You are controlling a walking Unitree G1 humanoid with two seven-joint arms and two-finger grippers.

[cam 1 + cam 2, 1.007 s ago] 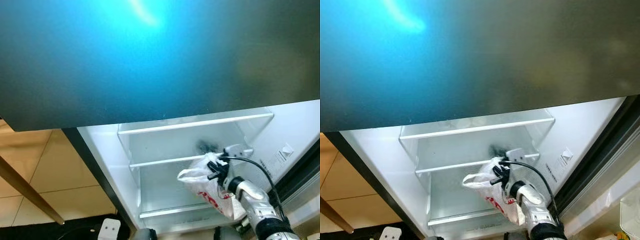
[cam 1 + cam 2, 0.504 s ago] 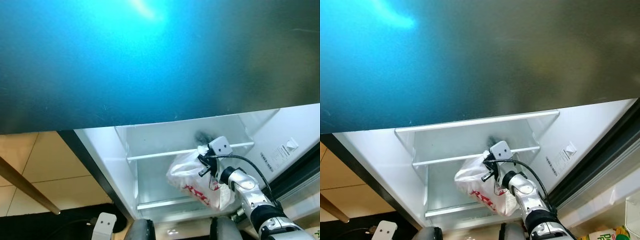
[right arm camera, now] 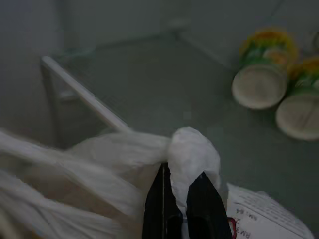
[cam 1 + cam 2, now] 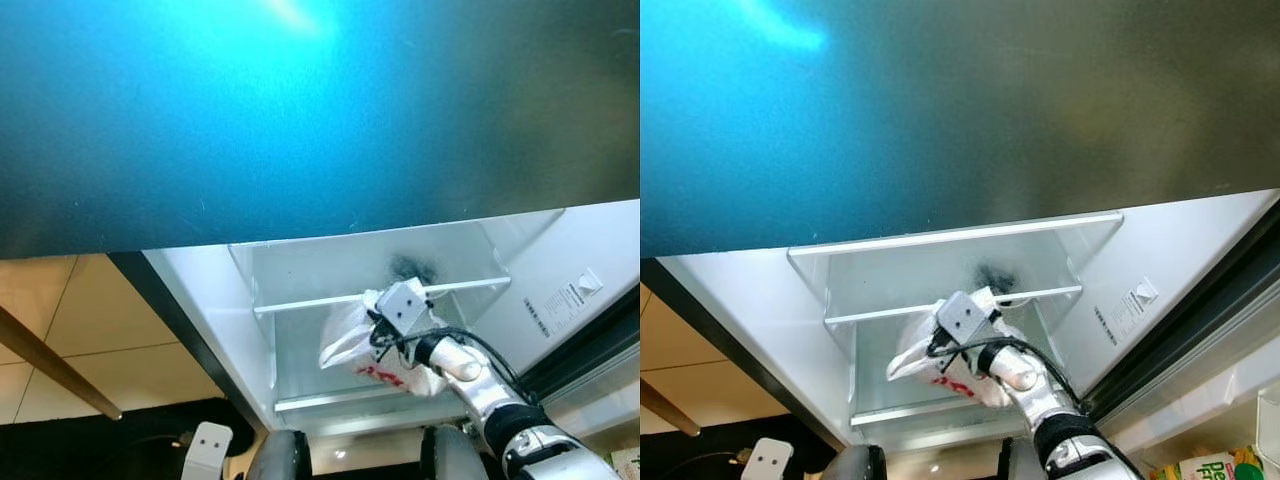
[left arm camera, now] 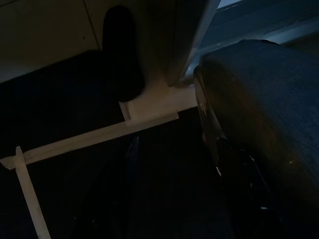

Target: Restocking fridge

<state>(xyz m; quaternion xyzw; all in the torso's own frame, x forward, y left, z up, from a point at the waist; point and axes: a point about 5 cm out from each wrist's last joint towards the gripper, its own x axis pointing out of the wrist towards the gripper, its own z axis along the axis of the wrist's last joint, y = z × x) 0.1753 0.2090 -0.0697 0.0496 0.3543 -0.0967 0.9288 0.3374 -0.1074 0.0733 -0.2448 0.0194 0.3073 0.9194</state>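
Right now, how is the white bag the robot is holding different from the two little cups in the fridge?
The white plastic bag is soft, crumpled and knotted, pinched by the right gripper; the two cups are stiff and round, and nothing holds them. The bag is white with red print; the cups have yellow and green labels. The bag hangs, while the cups stand upright. Both are inside the fridge.

We count one white plastic bag [image 4: 352, 345], two yellow-green cups [image 3: 259, 79] standing upright, and three clear fridge shelves [image 4: 940, 305].
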